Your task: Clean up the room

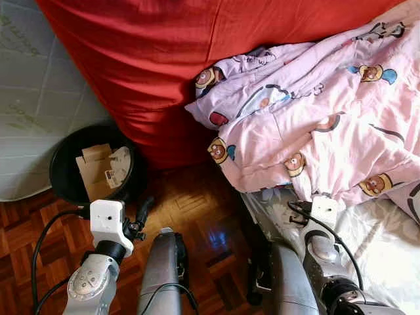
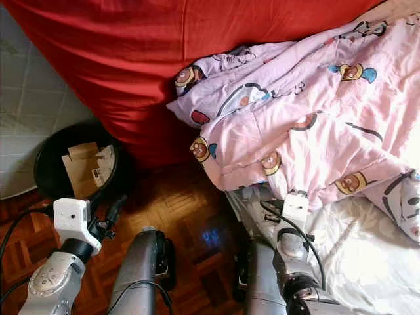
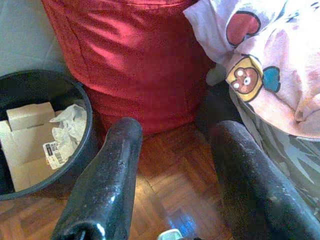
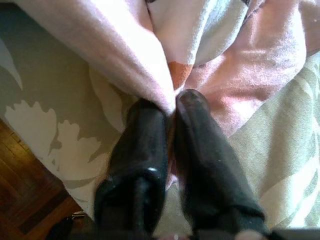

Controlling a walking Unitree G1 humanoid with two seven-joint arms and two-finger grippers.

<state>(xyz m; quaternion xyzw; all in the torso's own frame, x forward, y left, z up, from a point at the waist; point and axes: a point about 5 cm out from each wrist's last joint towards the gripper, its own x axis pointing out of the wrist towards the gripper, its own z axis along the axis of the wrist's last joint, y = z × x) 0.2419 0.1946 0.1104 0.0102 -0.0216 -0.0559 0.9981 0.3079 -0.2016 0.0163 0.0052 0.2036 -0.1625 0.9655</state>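
At the foot of the bed, the head views look down on one pink cartoon-print quilt [image 1: 328, 125] lying rumpled over a grey leaf-patterned sheet [image 1: 380, 243], its lower edge hanging past the mattress side, with one big red cushion [image 1: 197, 52] behind it and a parquet floor [image 1: 197, 210] below. One black waste bin [image 1: 65, 164] stands on the floor beside the cushion, holding a piece of cardboard [image 1: 95, 172] and some crumpled paper. The left wrist view shows the left gripper [image 3: 175, 170] with its two fingers spread wide and empty, hovering above the floor between bin and bed. The right wrist view shows the right gripper [image 4: 172, 112] with its fingertips pinched together on a fold of the quilt's edge, just over the sheet. Judging from this, the tidying is early: rubbish sits in the bin already, but the quilt is still bunched and unspread, so straightening the bed remains.
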